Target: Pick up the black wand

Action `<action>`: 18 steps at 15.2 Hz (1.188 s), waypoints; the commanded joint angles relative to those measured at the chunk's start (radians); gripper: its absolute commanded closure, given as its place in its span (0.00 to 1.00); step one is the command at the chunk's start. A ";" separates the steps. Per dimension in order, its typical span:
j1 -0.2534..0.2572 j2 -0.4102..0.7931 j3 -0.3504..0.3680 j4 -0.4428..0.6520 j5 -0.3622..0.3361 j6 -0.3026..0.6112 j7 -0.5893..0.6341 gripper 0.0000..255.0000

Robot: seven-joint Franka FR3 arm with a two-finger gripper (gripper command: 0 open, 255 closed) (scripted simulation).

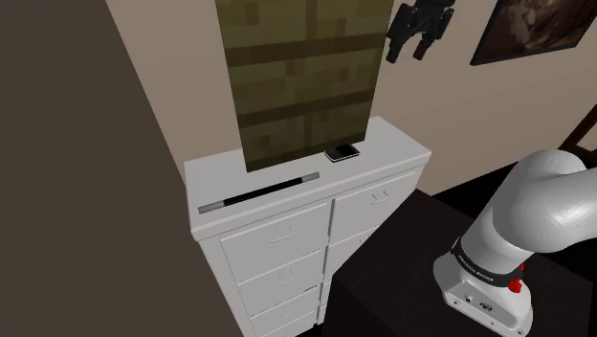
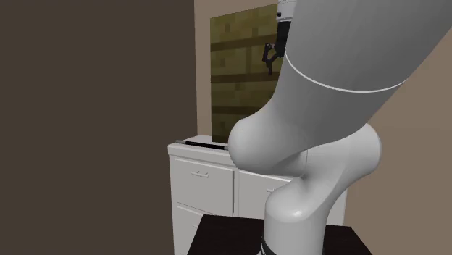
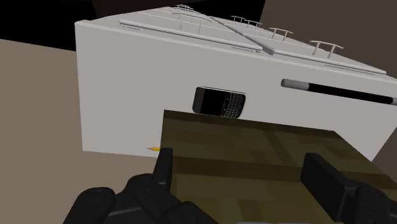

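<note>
White arm (image 1: 536, 206) reaches high; black tool (image 1: 408, 52) tilted downward, fingers (image 3: 326, 179) apart, clasping nothing.

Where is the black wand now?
In the shoulder view the black wand lies along the front edge of the white dresser, left of the phone, before the olive panel.

A white chest of drawers (image 1: 277, 258) stands against a beige wall (image 1: 450, 105), its drawer fronts fitted with small bar handles. On its top, an olive-brown, plank-patterned panel (image 1: 301, 77) stands upright at the back. A black keypad phone (image 1: 342, 152) lies flat just beside the panel's lower corner, toward the shoulder view's right. A dark-framed picture (image 1: 536, 27) hangs on the wall at the shoulder view's upper right. A dark brown wall (image 1: 77, 191) flanks the chest on that view's left. In the wrist view, a tiny yellow tip (image 3: 153, 148) shows at the panel's edge, too small to identify.
</note>
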 commanded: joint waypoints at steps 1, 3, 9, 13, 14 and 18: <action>0.000 0.000 0.000 0.000 0.000 0.000 0.000 0.00; 0.033 0.051 0.000 -0.004 0.002 0.049 -0.053 0.00; 0.130 0.207 0.006 0.001 0.013 0.182 -0.210 0.00; 0.190 0.312 0.016 0.014 0.021 0.259 -0.314 0.00; 0.205 0.337 0.020 0.019 0.024 0.277 -0.340 0.00; 0.260 0.438 0.037 0.037 0.032 0.344 -0.441 0.00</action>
